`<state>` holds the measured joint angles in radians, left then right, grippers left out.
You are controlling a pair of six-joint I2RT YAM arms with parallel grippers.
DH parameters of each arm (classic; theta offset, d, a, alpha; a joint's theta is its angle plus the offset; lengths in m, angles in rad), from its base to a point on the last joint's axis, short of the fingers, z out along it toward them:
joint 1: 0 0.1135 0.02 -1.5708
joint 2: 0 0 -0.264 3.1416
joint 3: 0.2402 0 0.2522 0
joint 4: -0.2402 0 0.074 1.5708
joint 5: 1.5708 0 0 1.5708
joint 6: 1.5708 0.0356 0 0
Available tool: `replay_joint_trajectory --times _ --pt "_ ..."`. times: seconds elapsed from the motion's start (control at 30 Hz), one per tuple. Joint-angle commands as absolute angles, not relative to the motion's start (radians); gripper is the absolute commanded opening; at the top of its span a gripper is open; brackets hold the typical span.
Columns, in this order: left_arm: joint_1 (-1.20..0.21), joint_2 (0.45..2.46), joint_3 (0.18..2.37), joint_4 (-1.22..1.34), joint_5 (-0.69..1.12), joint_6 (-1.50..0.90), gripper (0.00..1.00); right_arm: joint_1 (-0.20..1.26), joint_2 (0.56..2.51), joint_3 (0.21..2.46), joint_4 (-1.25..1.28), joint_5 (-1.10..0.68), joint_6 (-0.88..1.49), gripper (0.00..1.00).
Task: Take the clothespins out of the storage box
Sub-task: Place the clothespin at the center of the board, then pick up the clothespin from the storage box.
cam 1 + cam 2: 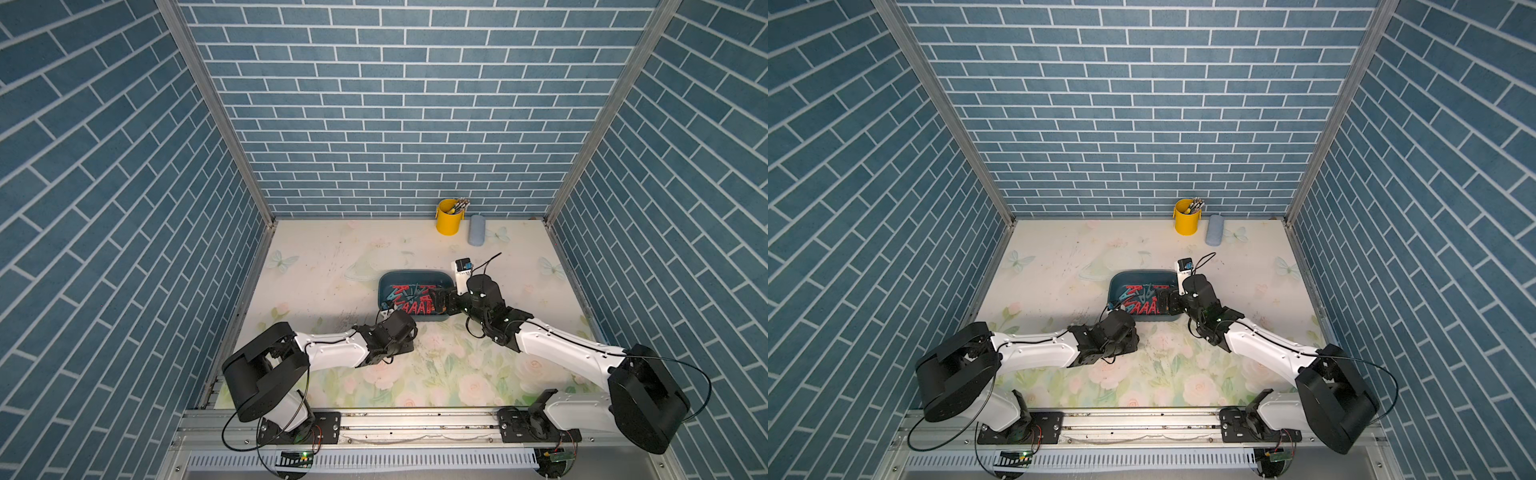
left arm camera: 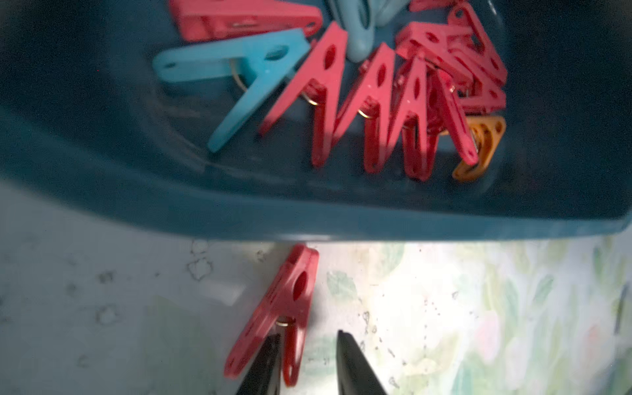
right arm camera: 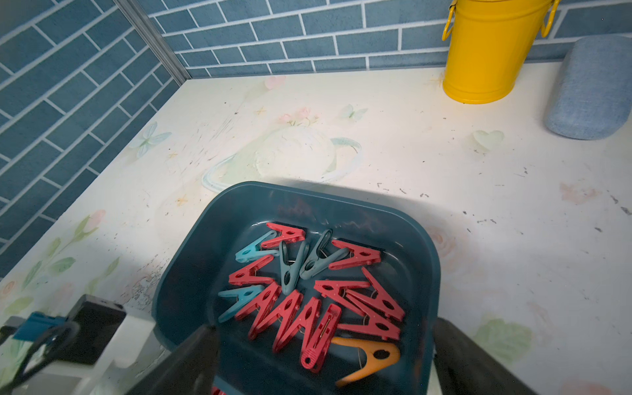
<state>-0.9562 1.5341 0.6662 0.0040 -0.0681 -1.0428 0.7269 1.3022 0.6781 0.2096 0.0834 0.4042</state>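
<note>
Red clothespin (image 2: 284,301) lies on the bench (image 2: 444,307) beside the storage box (image 2: 342,219), one leg between the left gripper's (image 2: 307,337) parted jaws. Right gripper (image 3: 323,325) gapes wide over the box.

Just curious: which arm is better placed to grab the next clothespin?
Right: the right gripper, open, hangs over the clothespins in the storage box; the left gripper is outside it, by one red clothespin.

The left arm (image 1: 332,351) and right arm (image 1: 557,343) share white, screw-dotted link shells, bulky black joint housings and thin, looping black cables.
</note>
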Motion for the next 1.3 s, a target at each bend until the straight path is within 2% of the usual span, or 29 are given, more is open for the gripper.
replay_joint_trajectory --times 0.0,0.03,0.27,0.53,0.8,0.93,1.07,1.27 --pt "-0.962 1.484 0.671 -0.036 -0.073 -1.019 0.48 0.733 1.324 0.715 0.195 0.098 0.416 0.99" --pt "-0.962 1.466 0.673 -0.051 -0.073 -1.014 0.51 0.733 1.329 0.722 0.193 0.098 0.416 0.99" --pt "-0.962 1.318 0.727 -0.180 -0.104 -0.992 0.99 0.733 1.347 0.746 0.201 0.096 0.420 0.99" --pt "-0.889 1.272 0.860 -0.312 -0.162 -0.920 1.00 0.733 1.383 0.816 0.154 0.115 0.412 1.00" --pt "-0.730 1.222 0.868 -0.259 -0.199 -0.810 1.00 0.733 1.456 0.895 0.099 0.134 0.400 1.00" --pt "-0.605 1.211 0.867 -0.231 -0.108 -0.744 1.00 0.733 1.505 0.946 0.052 0.143 0.411 1.00" --pt "-0.504 1.242 0.895 -0.228 -0.010 -0.672 1.00 0.733 1.563 0.992 0.018 0.139 0.445 0.89" --pt "-0.471 1.292 0.915 -0.216 0.013 -0.610 0.99 0.748 1.663 1.075 -0.051 0.133 0.534 0.66"
